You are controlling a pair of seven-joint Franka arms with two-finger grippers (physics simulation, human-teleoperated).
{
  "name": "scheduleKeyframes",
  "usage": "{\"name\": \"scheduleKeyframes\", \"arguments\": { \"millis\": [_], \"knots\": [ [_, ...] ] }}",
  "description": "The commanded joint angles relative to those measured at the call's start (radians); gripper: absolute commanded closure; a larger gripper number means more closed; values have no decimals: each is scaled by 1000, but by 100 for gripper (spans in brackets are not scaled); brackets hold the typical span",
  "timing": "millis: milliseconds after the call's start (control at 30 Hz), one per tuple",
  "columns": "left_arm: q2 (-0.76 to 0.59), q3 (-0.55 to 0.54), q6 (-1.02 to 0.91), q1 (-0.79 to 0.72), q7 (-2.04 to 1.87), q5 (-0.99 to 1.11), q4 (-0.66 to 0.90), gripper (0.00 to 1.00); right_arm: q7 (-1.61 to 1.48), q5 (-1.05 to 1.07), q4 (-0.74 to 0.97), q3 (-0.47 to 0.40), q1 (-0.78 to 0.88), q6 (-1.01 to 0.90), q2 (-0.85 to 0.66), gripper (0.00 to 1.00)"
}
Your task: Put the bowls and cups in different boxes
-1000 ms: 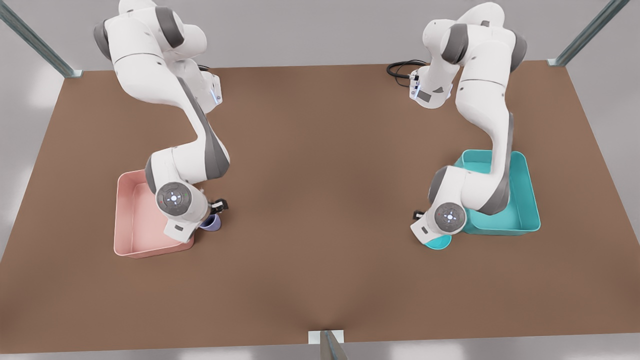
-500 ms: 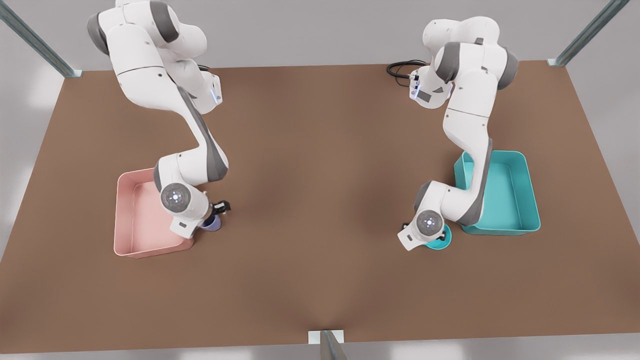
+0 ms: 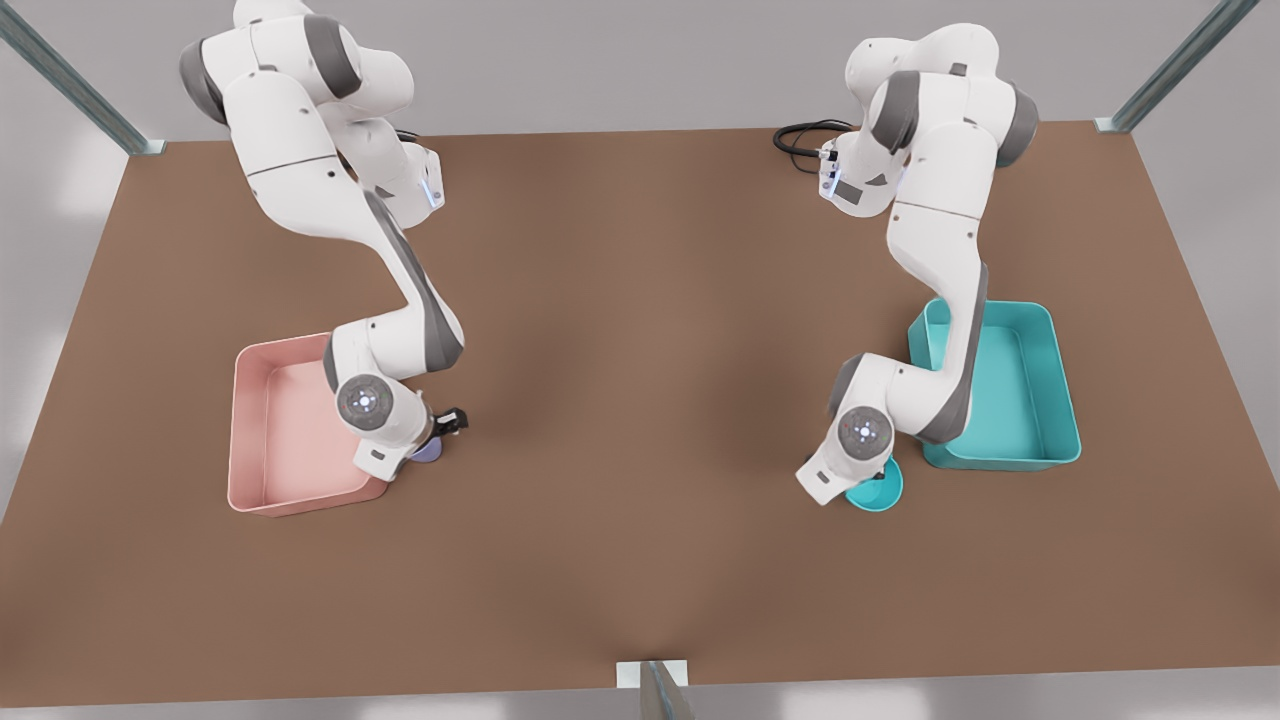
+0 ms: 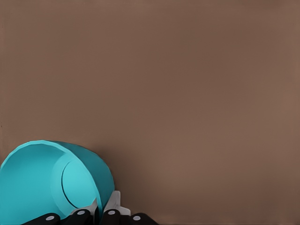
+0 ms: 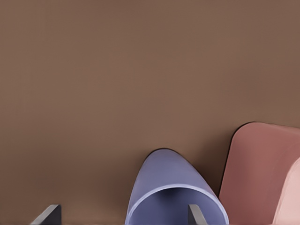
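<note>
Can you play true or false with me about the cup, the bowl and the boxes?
1. The bowl is inside the teal box. False: it is outside, beside it.
2. The cup is next to the pink box. True.
3. The right gripper is open. True.
4. The left gripper is at the cup. False: it pinches the bowl's rim.
</note>
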Motion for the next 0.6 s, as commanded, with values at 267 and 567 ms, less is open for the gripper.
{"name": "scheduleKeyframes", "arguments": {
  "millis": [267,567],
  "knots": [
    [-276,58,-278,125,-155,15,-52,79,3,-5,-31,0,1,11,32,0],
    [-343,89,-34,280,-55,71,-467,79,1,-12,-17,0,1,11,57,67]
  ]
}}
